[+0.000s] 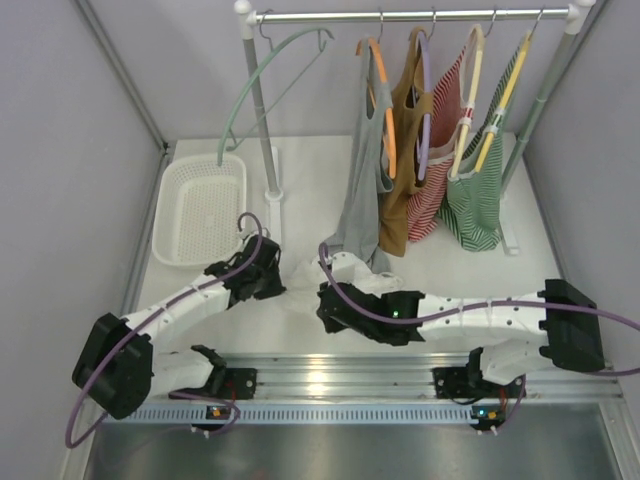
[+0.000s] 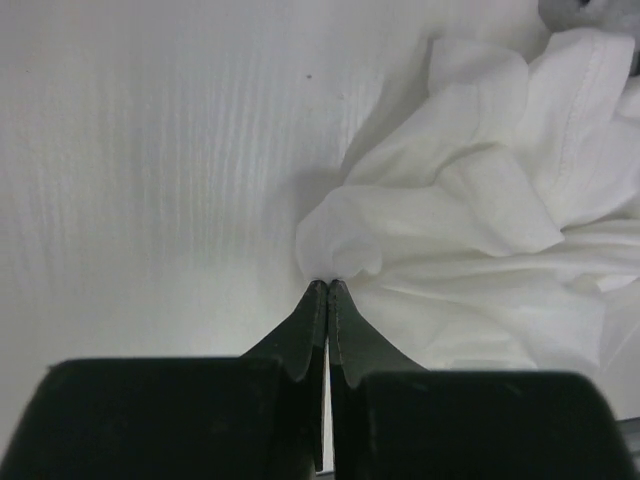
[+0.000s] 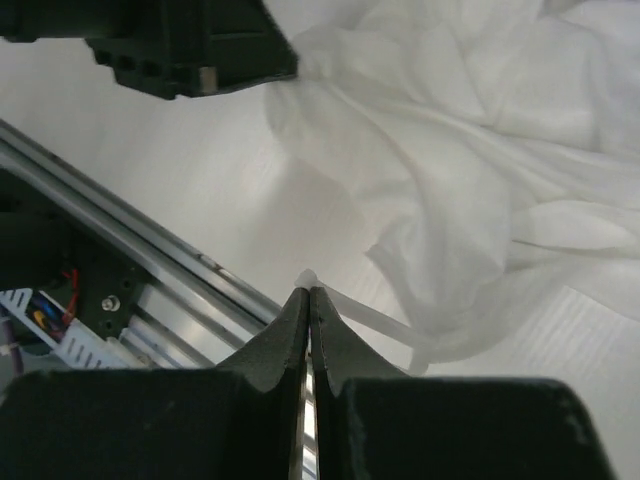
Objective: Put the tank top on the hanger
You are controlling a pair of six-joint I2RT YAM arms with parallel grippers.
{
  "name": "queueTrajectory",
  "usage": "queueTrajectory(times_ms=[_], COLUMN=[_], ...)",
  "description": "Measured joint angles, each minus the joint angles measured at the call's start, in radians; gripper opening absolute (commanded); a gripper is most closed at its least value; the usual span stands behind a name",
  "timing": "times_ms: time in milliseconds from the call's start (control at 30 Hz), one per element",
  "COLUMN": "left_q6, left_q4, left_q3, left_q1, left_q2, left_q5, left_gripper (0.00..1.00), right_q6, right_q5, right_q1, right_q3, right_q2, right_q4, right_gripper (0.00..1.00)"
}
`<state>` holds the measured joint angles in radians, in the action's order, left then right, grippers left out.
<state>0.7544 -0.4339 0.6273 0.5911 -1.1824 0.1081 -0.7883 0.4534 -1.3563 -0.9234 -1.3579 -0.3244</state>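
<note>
On the white worktop (image 1: 310, 170), the 2 arms stretch low and inward from their bases, wrists nearly meeting. Between them lies the crumpled tank top (image 1: 352, 272). The hanger (image 1: 290, 38) hangs on the rail at back left. The left pincer (image 2: 327, 285) is pressed together on a fold's edge; the right pincer (image 3: 309, 292) pinches a thin strap of it.

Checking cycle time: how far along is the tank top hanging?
Done: nothing; the sage-green hanger hangs bare on the rail. In hand: left gripper and right gripper each pinch the white tank top, crumpled on the table. Left: lift it, thread onto hanger.
</note>
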Motion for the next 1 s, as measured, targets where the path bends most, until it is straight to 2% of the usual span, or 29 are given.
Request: queueTrajectory(times_ms=[133,333,500,600,733,767,867,1000], left_q6=[-0.015,-0.051,-0.077,-0.085,-0.098,-0.100,-0.103,-0.108], left_q4=[0.017,0.016,0.020,0.019,0.013,0.012,0.004,-0.013], left_q3=[0.011,0.106,0.158,0.160,0.160,0.160,0.160,0.160], left_q1=[-0.062,-0.137,-0.165,-0.166,-0.167,-0.167,-0.167,-0.167], left_q2=[-0.035,-0.080,-0.086,-0.090,-0.090,-0.090,-0.077,-0.029], left_q5=[-0.009,-0.014,-0.015,-0.020,-0.039,-0.042,-0.051,-0.067], left_gripper=[0.00,0.00,0.00,0.06,0.23,0.26,0.34,0.40], right_q6=[0.010,0.068,0.097,0.104,0.114,0.115,0.125,0.130], right_q5=[-0.050,-0.079,-0.107,-0.125,-0.137,-0.138,-0.141,-0.138], right_q1=[-0.016,-0.056,-0.068,-0.068,-0.068,-0.068,-0.068,-0.068], right_q3=[-0.015,-0.111,-0.150,-0.151,-0.150,-0.150,-0.150,-0.150], right_q2=[-0.049,-0.106,-0.148,-0.183,-0.198,-0.198,-0.198,-0.198], right_q4=[0.112,0.188,0.235,0.234,0.227,0.227,0.224,0.213], right_gripper=[0.00,0.00,0.11,0.18,0.34,0.40,0.48,0.54])
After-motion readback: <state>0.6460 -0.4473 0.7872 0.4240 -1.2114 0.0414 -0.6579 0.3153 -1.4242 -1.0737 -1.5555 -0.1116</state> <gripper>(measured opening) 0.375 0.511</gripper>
